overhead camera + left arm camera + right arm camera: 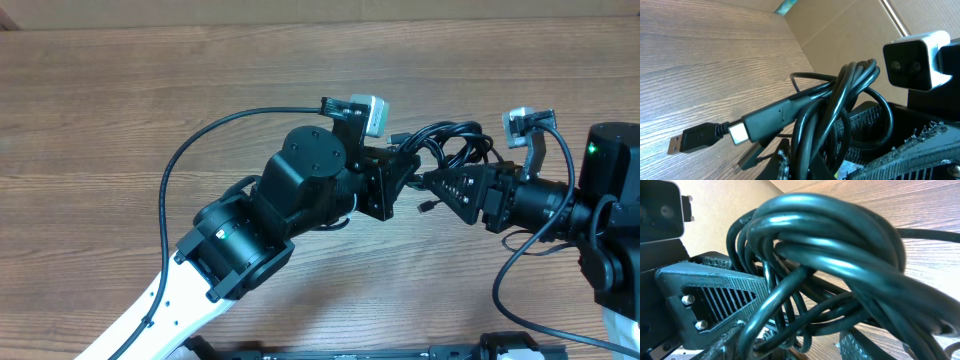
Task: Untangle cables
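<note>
Cables (452, 138) sit bunched right of centre in the overhead frame, strung left to right between both arms. My left gripper (398, 170) is clamped on their left end. The right gripper (437, 186) points in from the right, loops between its fingers; I cannot tell whether it grips.

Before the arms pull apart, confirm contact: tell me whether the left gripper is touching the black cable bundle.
Touching. The left wrist view shows the left gripper shut on cords of the black cable bundle, which run down between its fingers.
</note>
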